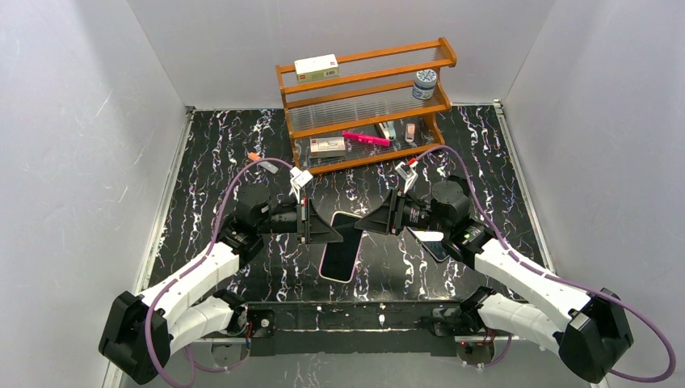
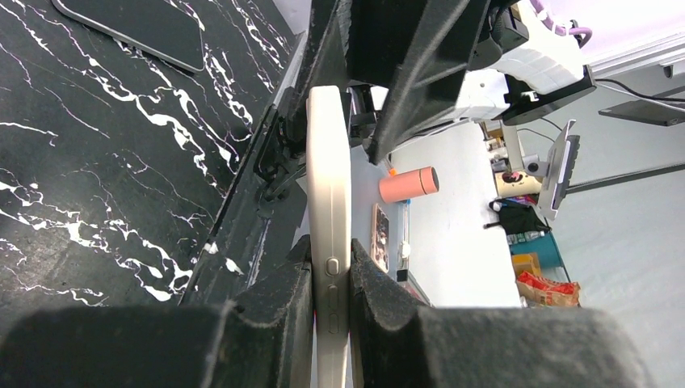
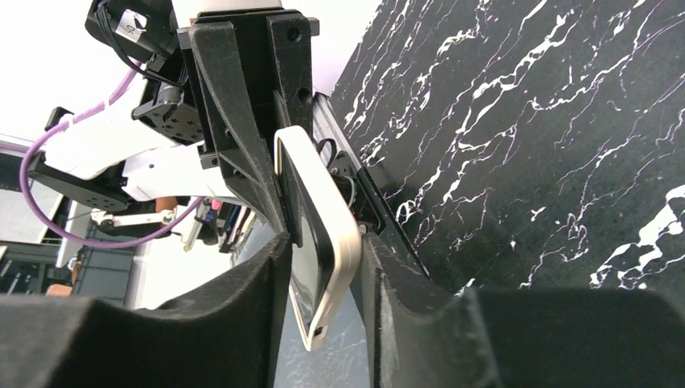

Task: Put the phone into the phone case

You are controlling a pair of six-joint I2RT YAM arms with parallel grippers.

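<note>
No text, brand or number can be read with certainty. The white rectangular carton with a red strip (image 1: 316,68) on the top shelf of the orange wooden rack (image 1: 447,55) carries print too small to read. The same is true for the small round jar with a blue-and-white label (image 1: 425,84) and the flat pale box (image 1: 328,146) on the lowest shelf. The small white tag (image 3: 129,24) on an arm shows blurred dark marks.

phone (image 2: 327,186): lower end cut off | phone case (image 1: 434,249): around the phone
</note>
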